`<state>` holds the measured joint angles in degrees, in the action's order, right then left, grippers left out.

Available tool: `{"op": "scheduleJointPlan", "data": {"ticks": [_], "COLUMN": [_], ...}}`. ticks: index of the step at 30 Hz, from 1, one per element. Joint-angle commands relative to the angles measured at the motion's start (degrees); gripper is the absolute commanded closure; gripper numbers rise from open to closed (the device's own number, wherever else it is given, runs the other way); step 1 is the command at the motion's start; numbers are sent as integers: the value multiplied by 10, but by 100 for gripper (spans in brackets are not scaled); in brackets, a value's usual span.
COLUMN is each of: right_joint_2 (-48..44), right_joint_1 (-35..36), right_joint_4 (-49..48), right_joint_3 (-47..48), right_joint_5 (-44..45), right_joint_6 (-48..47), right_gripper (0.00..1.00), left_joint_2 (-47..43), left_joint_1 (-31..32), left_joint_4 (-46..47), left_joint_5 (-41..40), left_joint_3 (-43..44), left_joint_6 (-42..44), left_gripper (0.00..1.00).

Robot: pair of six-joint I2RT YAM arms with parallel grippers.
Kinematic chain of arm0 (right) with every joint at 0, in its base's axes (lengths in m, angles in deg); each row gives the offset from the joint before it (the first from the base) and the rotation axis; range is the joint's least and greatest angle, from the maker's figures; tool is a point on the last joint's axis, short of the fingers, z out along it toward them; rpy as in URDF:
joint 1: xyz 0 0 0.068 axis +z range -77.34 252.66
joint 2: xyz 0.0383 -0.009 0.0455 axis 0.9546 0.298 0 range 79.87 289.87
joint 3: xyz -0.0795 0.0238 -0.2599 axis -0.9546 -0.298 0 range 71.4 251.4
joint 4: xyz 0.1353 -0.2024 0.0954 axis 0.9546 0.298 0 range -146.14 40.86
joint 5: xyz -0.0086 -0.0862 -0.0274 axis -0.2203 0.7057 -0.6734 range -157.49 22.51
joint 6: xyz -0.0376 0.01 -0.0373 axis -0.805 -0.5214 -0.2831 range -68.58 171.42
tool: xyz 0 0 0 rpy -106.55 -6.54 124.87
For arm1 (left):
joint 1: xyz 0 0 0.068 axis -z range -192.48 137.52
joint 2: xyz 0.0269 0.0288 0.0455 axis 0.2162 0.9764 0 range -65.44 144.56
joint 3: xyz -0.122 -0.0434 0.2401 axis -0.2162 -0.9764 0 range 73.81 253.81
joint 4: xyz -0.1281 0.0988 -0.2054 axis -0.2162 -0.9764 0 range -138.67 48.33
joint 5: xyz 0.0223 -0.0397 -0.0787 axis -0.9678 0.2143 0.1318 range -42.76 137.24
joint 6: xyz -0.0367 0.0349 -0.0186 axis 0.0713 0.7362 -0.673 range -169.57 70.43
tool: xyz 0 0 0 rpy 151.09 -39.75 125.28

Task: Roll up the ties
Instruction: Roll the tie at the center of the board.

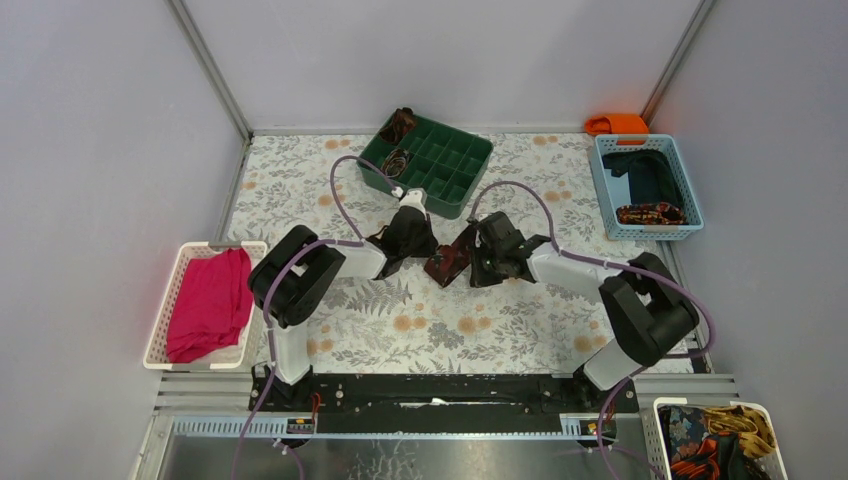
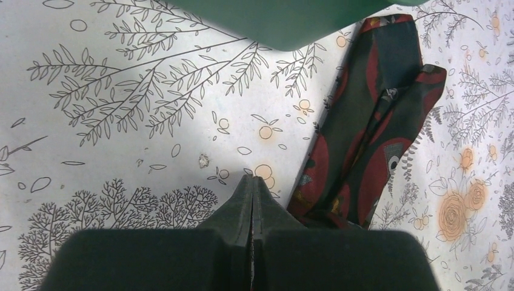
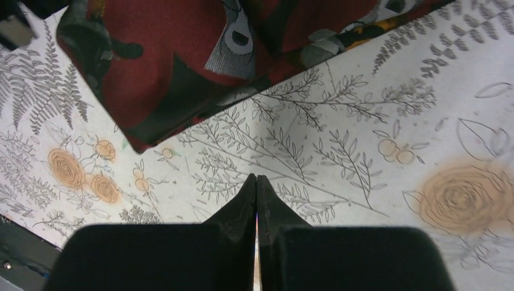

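Left gripper (image 2: 252,180): clenched, fingers pressed flat together, nothing between them. Its tips are over bare table (image 1: 520,330), just near of the green tray (image 1: 470,180).

Right gripper (image 3: 256,179): clenched, nothing held, with its tips over the floral cloth.

Tie (image 1: 447,262): unrolled and flat on the table's middle, between the two grippers. In the left wrist view it runs as a doubled strip just right of the fingers; whether it touches them I cannot tell. In the right wrist view its broad end lies beyond the fingertips, apart from them.

Coiled ties (image 1: 400,124): two sit in the tray's left compartments. A folded patterned cloth is in the blue basket (image 1: 690,185) at far right, beside a navy cloth (image 1: 645,170).

White basket (image 1: 165,310), left: holds a pink-red cloth (image 1: 212,300).
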<state>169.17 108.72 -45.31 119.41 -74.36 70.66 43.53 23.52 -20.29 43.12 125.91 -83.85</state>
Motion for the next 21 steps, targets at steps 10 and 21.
{"op": "scheduleJointPlan", "data": {"ticks": [10, 21], "right_joint_2": [91, 129], "right_joint_1": [-1, 1], "right_joint_4": [-64, -80], "right_joint_3": [21, 72], "right_joint_5": [-42, -68], "right_joint_6": [29, 47], "right_gripper": [100, 100], "left_joint_2": [18, 37], "left_joint_1": [7, 17], "left_joint_4": [47, 61], "left_joint_5": [30, 66], "left_joint_3": [-52, -48], "left_joint_6": [-17, -32], "left_gripper": [100, 100]}}
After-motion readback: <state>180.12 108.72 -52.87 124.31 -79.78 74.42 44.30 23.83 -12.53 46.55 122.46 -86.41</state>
